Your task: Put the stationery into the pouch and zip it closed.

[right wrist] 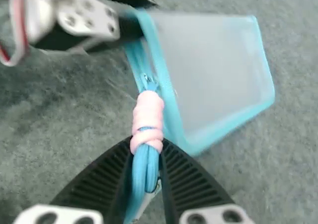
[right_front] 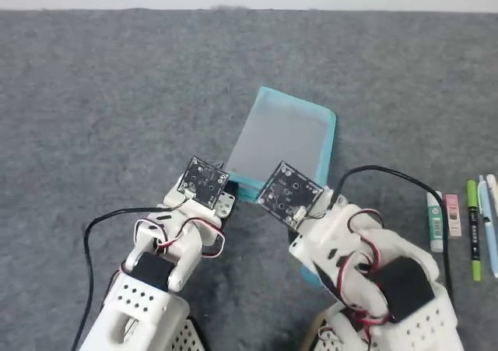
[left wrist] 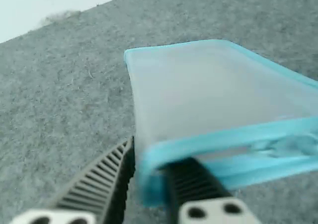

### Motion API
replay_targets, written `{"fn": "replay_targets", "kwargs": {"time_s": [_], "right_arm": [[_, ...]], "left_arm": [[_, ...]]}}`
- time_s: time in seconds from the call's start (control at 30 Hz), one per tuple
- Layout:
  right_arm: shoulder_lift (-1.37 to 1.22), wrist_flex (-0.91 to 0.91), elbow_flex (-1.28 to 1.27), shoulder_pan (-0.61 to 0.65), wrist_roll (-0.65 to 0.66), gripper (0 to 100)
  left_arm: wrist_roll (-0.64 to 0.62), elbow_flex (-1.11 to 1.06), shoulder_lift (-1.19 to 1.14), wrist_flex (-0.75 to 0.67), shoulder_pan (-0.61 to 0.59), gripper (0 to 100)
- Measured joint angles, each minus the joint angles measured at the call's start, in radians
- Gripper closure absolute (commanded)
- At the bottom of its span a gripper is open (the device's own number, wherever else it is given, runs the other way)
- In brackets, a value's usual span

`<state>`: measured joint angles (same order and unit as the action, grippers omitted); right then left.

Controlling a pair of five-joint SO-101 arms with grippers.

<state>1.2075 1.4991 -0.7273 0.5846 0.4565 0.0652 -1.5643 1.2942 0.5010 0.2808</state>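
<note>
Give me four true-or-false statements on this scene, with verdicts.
1. The left gripper is closing on a corner of the pouch. True.
2. The pens are inside the pouch. False: they lie on the table, to the right of the pouch.
3. The right gripper is shut on the zipper pull. True.
4. The pouch is red. False: it is clear with blue edging.

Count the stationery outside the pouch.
5, in a row at the high view's right: white tube, pink piece, green pen, blue pen, pale pen. More may be hidden.
</note>
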Motion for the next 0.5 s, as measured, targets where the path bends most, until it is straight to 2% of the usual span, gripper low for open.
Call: {"fn": "replay_targets", "kwargs": {"time_s": [0.13,0.23,0.4,0.5], "right_arm": [[-0.029,0.000,0.000,-0.120,0.035,99.1],[-0.066,0.000,0.000,-0.238,0.078,99.1],[-0.152,-0.023,0.000,-0.483,0.175,99.1],[-0.236,-0.078,0.000,-0.623,0.210,99.1]], "left_arm": [[0.000,0.000,0.000,0.000,0.002,99],[-0.002,0.000,0.000,0.000,-0.040,99],[-0.041,0.003,0.000,0.012,-0.150,99],[-0.054,0.025,0.000,0.052,-0.166,99]]}}
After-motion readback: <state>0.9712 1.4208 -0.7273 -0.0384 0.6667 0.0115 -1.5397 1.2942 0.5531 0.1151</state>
